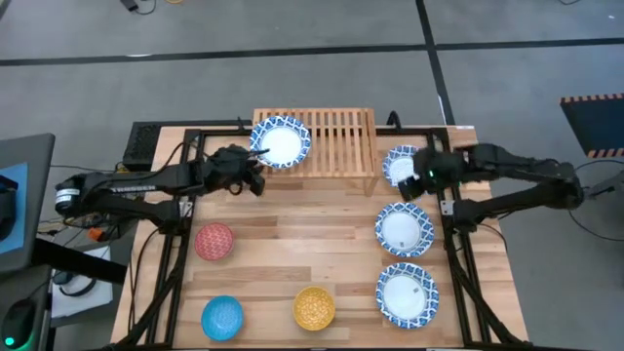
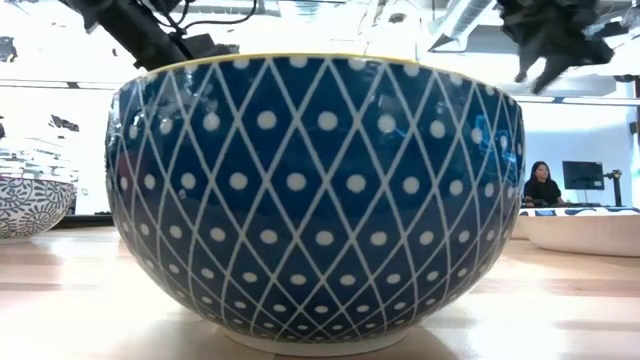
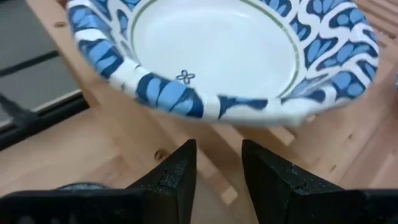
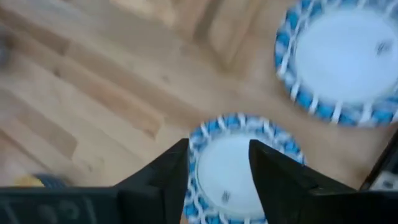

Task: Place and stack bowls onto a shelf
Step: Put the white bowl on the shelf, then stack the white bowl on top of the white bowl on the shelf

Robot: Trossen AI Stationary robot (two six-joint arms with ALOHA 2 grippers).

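One white bowl (image 1: 281,142) sits empty on the shelf's (image 1: 336,142) left end, the left gripper (image 1: 255,176) spread just beside it, the right gripper (image 1: 417,182) spread over another empty bowl (image 1: 398,164) beside the shelf.

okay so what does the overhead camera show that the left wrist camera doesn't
Only the high view shows the whole layout: the red bowl, bright blue bowl and yellow bowl on the table, three white blue-rimmed bowls down the right side, and the right gripper over the farthest of them.

Only the left wrist view shows the left gripper close up, open and empty, just short of the bowl's rim.

Both show the white blue-rimmed bowl sitting on the left end of the shelf.
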